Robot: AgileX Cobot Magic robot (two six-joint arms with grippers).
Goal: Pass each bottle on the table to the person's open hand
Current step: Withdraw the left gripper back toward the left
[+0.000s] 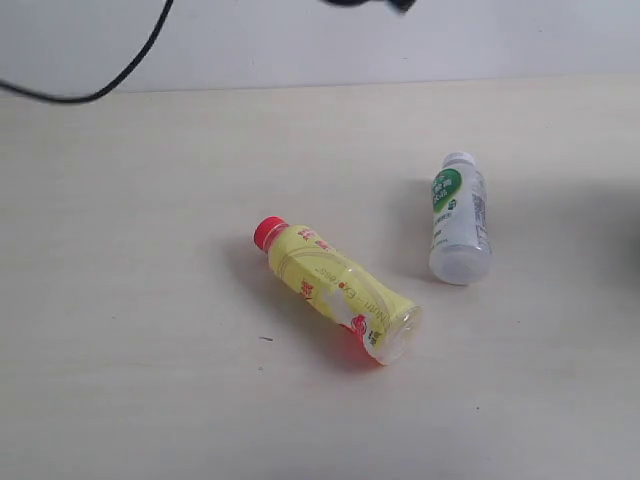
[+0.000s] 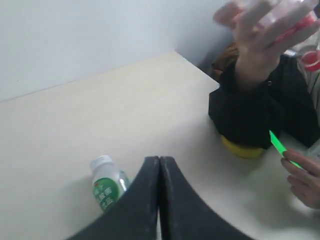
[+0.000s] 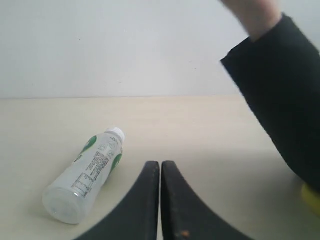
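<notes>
A yellow-labelled bottle with a red cap [image 1: 335, 288] lies on its side in the middle of the beige table [image 1: 130, 300]. A white bottle with green marks [image 1: 459, 217] lies to its right; it also shows as the white bottle [image 2: 106, 184] and the white bottle [image 3: 85, 172]. The person's raised hand [image 2: 260, 35] holds a clear bottle with a red label [image 2: 295, 22], blurred. My left gripper [image 2: 159, 162] is shut and empty above the table. My right gripper [image 3: 160, 167] is shut and empty beside the white bottle. Neither gripper shows in the exterior view.
The person's black sleeve [image 2: 260, 107] rests at the table's edge over a yellow object [image 2: 242, 150]. Their other hand [image 2: 305, 180] holds a green strip [image 2: 279, 146]. A black cable [image 1: 110, 80] crosses the back left of the table.
</notes>
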